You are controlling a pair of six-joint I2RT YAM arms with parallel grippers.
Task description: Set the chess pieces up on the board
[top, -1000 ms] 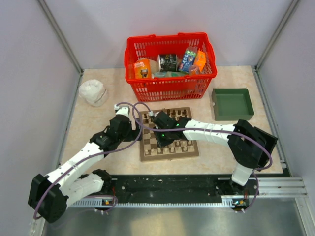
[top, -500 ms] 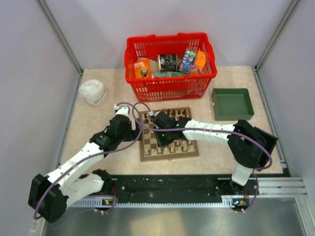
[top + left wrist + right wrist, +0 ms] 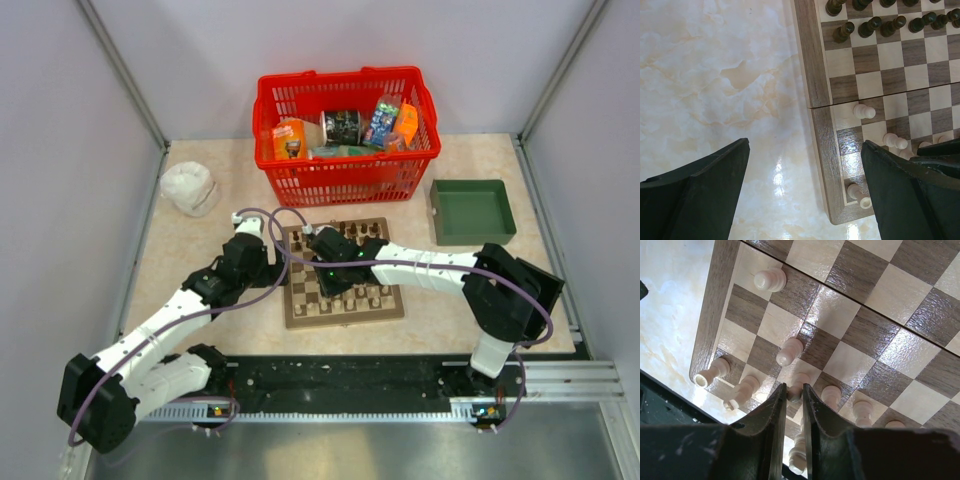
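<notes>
Chess pieces [image 3: 769,279] on board [image 3: 715,315]. Pale pawn [image 3: 800,380] pinched at tips of right claw [image 3: 794,389], jaws nearly closed on it, long axis roughly in line with fingers. Just left of tips, pale piece [image 3: 710,375] stands upright at board corner, round top showing. Dark pieces [image 3: 867,27] in 2 rows beyond left claw [image 3: 804,145], which gapes wide, holding nothing, over table [image 3: 715,75] beside board. Print on packs [image 3: 290,138] in red basket [image 3: 345,180] too small to read.

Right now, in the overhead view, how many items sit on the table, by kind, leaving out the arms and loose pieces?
Chessboard: 1
Red basket: 1
Green tray: 1
White bundle: 1
Total: 4
</notes>
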